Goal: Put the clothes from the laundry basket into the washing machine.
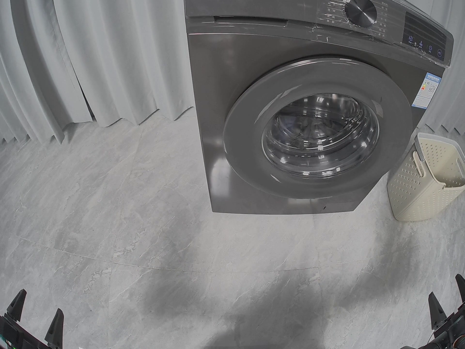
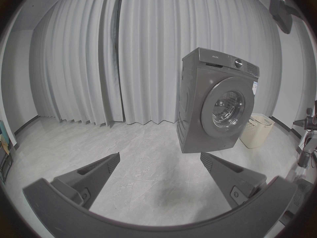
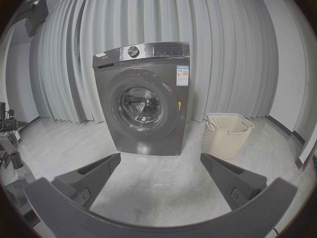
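Facing washing machine (image 1: 218, 73) at 12 o'clock, door (image 1: 317, 129) shut; laundry basket (image 1: 428, 178) beside it at 2 o'clock, handy for transfer. I hold left gripper (image 1: 38, 306), right gripper (image 1: 445, 289) spread wide, empty, ready.

Washing machine (image 1: 310, 39): its top is cut off by the head view's upper edge.
Drum (image 1: 319, 134): behind the door glass; reflections hide what lies inside.
Laundry basket (image 1: 411, 190): right part cut by the head view's right edge; its bottom is hidden by its own walls, so its contents cannot be told.
Control panel (image 1: 424, 37): markings too small to tell.
Left claw (image 1: 38, 309): cut off below the fingertips by the bottom edge.
Right claw (image 1: 446, 292): cut off at the bottom right corner.
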